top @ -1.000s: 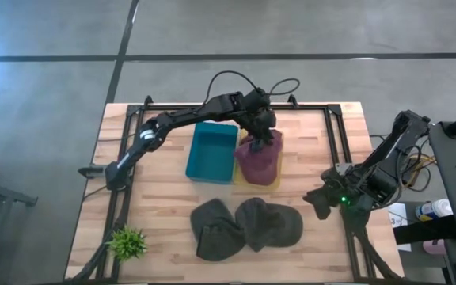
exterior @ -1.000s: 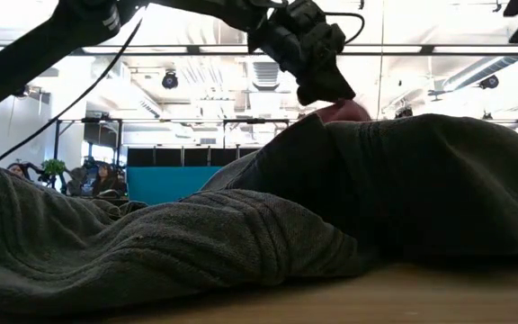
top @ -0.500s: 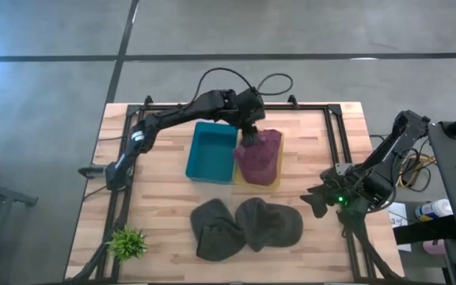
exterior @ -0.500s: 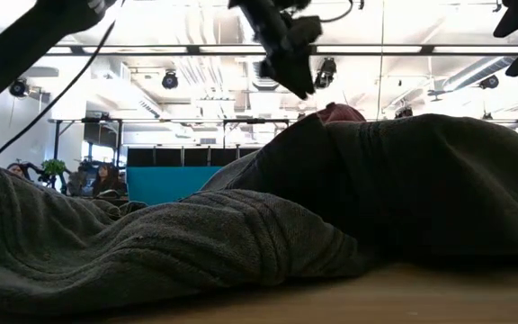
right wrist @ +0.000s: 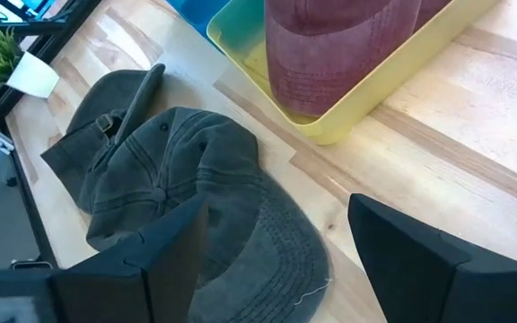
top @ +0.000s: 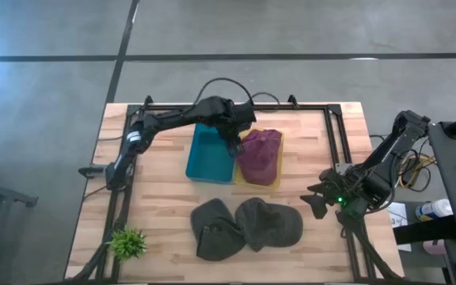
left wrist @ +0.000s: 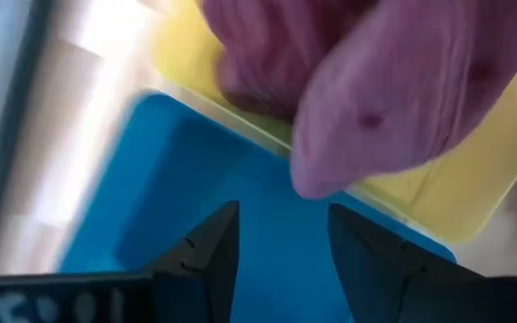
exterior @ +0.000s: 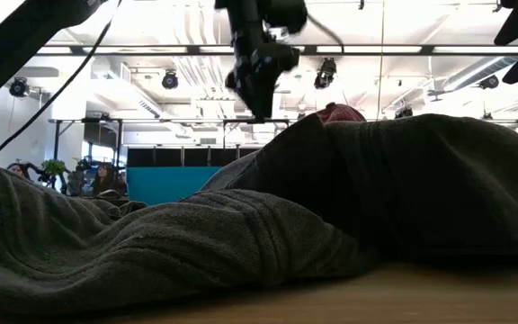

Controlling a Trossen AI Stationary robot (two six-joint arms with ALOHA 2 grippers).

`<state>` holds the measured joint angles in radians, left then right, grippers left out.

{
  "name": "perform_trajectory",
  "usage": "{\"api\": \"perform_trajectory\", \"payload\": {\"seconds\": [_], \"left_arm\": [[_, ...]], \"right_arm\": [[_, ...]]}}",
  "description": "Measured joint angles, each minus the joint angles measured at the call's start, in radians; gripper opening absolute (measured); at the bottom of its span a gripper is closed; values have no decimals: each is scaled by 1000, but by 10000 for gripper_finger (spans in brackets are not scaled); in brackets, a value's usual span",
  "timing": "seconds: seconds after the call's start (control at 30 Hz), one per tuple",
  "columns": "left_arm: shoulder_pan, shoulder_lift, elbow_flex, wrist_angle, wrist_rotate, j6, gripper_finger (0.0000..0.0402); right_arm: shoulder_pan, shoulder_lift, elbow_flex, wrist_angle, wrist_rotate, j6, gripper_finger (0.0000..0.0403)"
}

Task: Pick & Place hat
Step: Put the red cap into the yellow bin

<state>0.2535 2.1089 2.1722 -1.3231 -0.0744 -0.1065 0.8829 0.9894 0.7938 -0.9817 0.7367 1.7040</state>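
Wood-slat table, open workshop behind with ceiling lights. Left gripper up over the seam between blue bin and yellow tray, fingers parted, nothing between them. Just beside it: maroon hat lying in yellow tray, hanging past the tray edge on the blue-bin side in the left wrist view. Blue bin touching yellow tray along one side. Nearer front edge: two dark grey caps overlapping on the bare table, filling the low view. Small green plant at front-left corner. Right gripper held up at right table edge, fingers spread wide, empty, pointing toward grey caps and yellow tray.
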Motion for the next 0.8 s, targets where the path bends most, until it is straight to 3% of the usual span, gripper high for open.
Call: {"api": "perform_trajectory", "payload": {"seconds": [0.1,0.23,0.5,0.67,0.8], "left_arm": [[0,1,-120,91,56,8,163],[-3,4,-239,279,56,65,163],[-2,4,-344,708,48,253,163],[18,34,-373,669,10,303,163],[21,36,-401,671,-151,321,163]], "right_arm": [[0,0,-1,0,0,2,265],[0,0,-3,0,0,3,263],[0,0,-12,-9,-1,26,261],[0,0,-16,-10,-4,51,259],[0,-1,-17,-10,-7,51,258]]}}
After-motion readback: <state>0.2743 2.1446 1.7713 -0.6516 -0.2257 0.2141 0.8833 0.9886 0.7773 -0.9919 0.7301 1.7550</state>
